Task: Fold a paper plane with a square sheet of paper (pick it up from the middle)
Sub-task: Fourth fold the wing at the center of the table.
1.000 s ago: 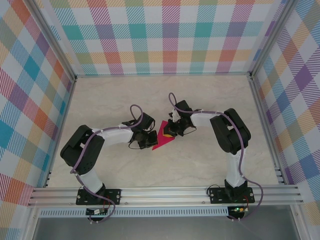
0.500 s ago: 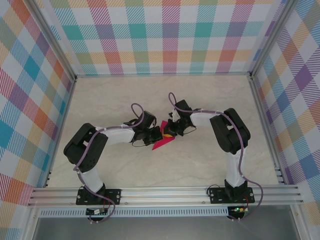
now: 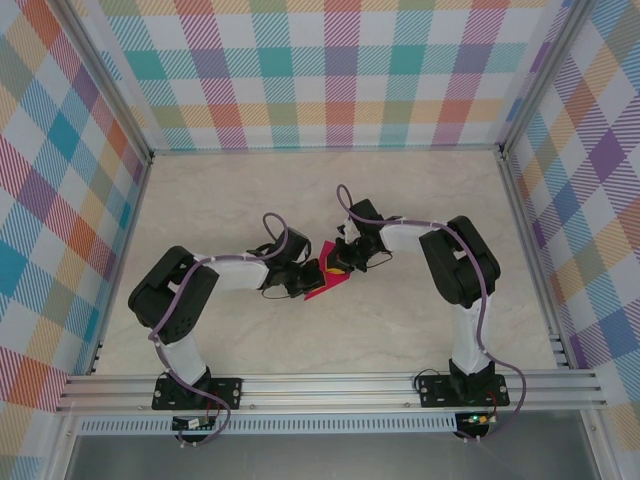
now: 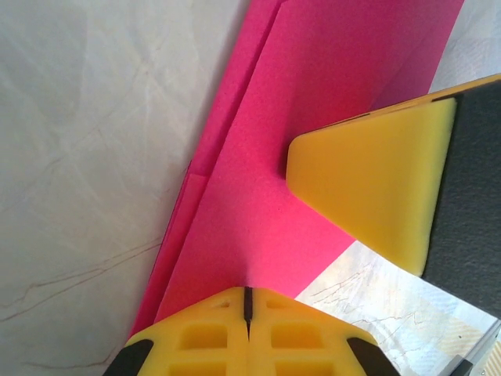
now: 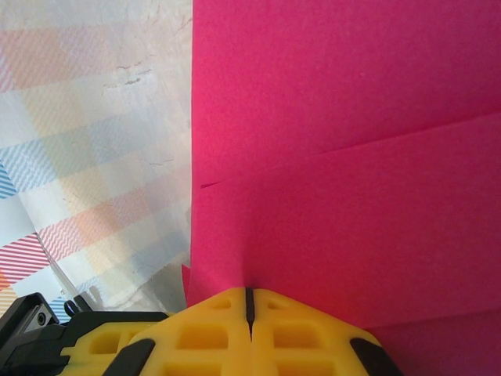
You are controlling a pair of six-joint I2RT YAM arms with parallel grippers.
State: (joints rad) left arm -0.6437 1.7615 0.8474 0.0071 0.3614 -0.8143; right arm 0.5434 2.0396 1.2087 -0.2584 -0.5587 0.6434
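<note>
Left pincer (image 4: pixel 247 301) first: found clenched, tips pressed to the magenta sheet of paper (image 4: pixel 329 78); could not tell whether pinching it. Found right pincer (image 5: pixel 249 301) likewise clenched, tips on the same sheet. Saw the sheet lying flat at the middle of the worktop (image 3: pixel 400 200), folded into overlapping layers with sharp straight creases, narrow and tapered.

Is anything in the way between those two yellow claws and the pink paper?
Nothing visible. The left gripper and right gripper are both shut, with their tips right at the folded pink paper.
</note>
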